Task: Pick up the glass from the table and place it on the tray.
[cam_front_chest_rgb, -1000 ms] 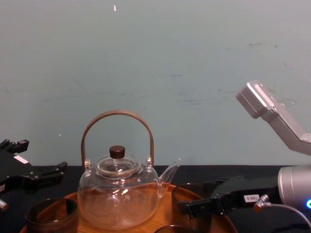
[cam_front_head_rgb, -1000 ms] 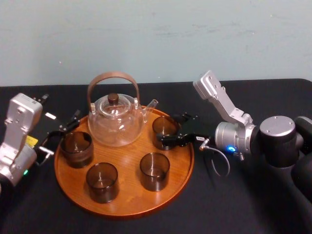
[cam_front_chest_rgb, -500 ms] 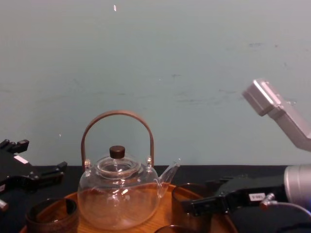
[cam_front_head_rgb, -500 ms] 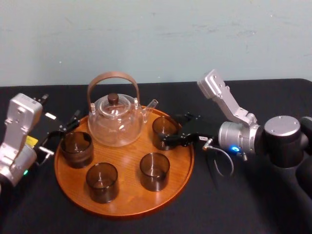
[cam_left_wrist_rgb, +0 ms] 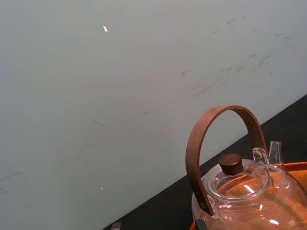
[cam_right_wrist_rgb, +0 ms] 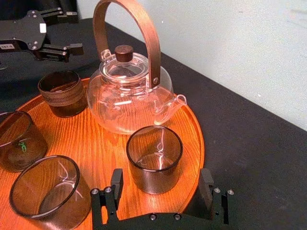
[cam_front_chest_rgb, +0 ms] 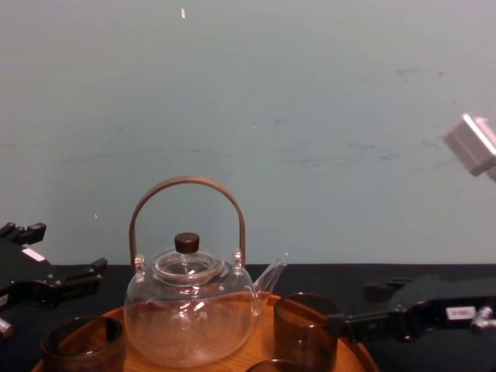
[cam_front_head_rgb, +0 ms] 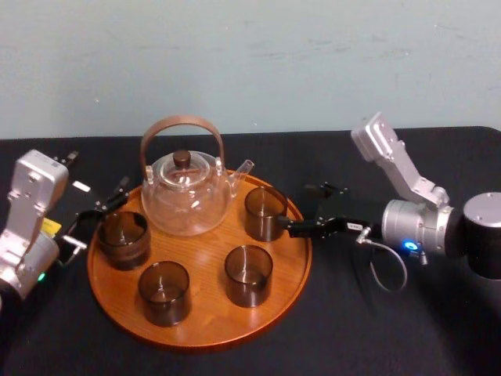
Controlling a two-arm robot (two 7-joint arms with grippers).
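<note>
The glass (cam_front_head_rgb: 264, 211) stands upright on the round wooden tray (cam_front_head_rgb: 203, 329), at its right side beside the teapot's spout. My right gripper (cam_front_head_rgb: 296, 206) is open just to the right of the glass, at the tray's rim, with nothing in it. In the right wrist view the glass (cam_right_wrist_rgb: 154, 158) sits just ahead of the two spread fingers (cam_right_wrist_rgb: 115, 184), touching neither. From the chest view the glass (cam_front_chest_rgb: 304, 329) is clear of the right gripper (cam_front_chest_rgb: 349, 308). My left gripper (cam_front_head_rgb: 98, 219) rests open at the tray's left edge.
A glass teapot (cam_front_head_rgb: 186, 196) with a wooden arched handle stands at the back of the tray. Three more brown glasses sit on the tray: left (cam_front_head_rgb: 123, 239), front left (cam_front_head_rgb: 164, 291) and front right (cam_front_head_rgb: 248, 274). Black table (cam_front_head_rgb: 391, 329) lies open to the right.
My right gripper has drawn back to the right, off the glass, which stays on the tray. The right arm has swung right. The left arm has not moved.
</note>
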